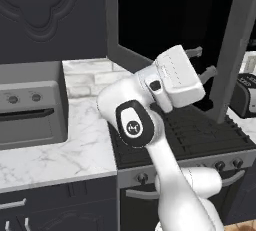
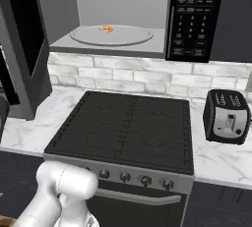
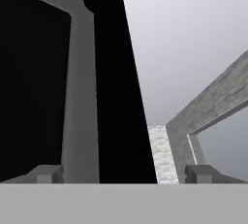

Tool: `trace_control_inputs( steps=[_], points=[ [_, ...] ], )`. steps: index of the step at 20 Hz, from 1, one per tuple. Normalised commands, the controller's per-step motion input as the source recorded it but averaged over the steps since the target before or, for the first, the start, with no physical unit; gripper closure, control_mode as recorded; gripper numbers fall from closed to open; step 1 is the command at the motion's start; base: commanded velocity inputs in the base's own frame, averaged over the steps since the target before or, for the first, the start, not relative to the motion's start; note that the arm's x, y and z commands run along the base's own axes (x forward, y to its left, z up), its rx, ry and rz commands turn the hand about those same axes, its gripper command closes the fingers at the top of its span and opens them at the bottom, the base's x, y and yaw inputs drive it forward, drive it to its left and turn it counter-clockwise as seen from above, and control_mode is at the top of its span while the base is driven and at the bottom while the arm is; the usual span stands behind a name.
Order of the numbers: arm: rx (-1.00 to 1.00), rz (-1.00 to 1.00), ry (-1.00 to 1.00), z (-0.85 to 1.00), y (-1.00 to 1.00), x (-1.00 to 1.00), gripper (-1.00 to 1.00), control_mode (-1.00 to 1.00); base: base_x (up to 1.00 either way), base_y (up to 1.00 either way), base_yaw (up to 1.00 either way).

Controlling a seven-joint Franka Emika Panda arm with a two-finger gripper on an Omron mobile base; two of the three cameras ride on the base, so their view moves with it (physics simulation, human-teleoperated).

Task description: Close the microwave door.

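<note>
The microwave (image 2: 147,49) hangs above the stove, its grey cavity exposed with a round plate (image 2: 110,35) and a black button panel (image 2: 194,17) to the right. The microwave door (image 2: 19,39) stands swung wide open at the left, a grey frame around black glass (image 1: 170,15). My gripper (image 1: 203,61) is raised in front of the door's outer face, near its grey free edge (image 1: 232,45), fingers apart and open. In the hand view the fingertips (image 3: 46,173) flank a black vertical bar (image 3: 116,102) on the door, with nothing held.
A black stove top (image 2: 123,127) with front knobs lies below. A grey two-knob toaster oven (image 1: 30,110) sits on the marble counter at left. A small black toaster (image 2: 226,115) stands to the right of the stove. A small orange item (image 2: 106,28) rests on the round plate.
</note>
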Motion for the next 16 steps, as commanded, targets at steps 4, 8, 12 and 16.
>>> trace_control_inputs(
  steps=[4,8,12,16],
  points=[
    [0.17,0.07,0.04,0.16,-1.0,0.0,-1.0,-1.0,0.0,0.0,0.0],
    [0.19,0.25,0.27,0.01,-1.0,0.0,-1.0,-1.0,0.0,0.0,0.0],
    [0.16,0.33,0.43,0.0,-0.88,0.0,-1.0,-1.0,0.0,0.0,0.0],
    [0.11,0.37,0.49,0.0,-0.5,0.05,-1.0,-1.0,0.0,0.0,0.0]
  ],
)
